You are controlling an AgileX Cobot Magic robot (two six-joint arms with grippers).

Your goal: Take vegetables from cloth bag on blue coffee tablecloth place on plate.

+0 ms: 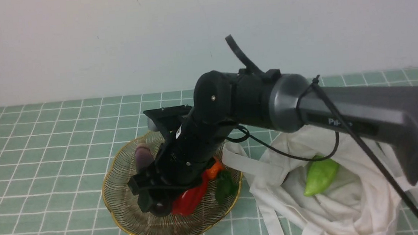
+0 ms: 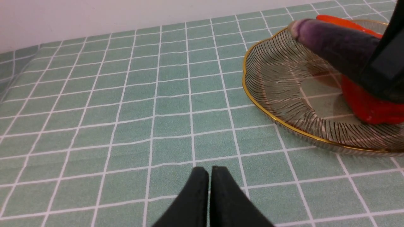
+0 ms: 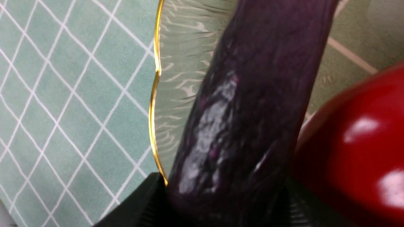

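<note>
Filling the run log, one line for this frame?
right gripper: shut on eggplant, over plate | left gripper: shut, empty | pepper, carrot: on plate | gourd: in bag

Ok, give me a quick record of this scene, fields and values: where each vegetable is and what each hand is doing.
right hand: shut on eggplant, over plate
eggplant: held tilted above plate
pepper: on plate
carrot: on plate, next to pepper
gourd: in bag
left hand: shut, empty, over tablecloth, apart from plate
not yet moved: gourd
</note>
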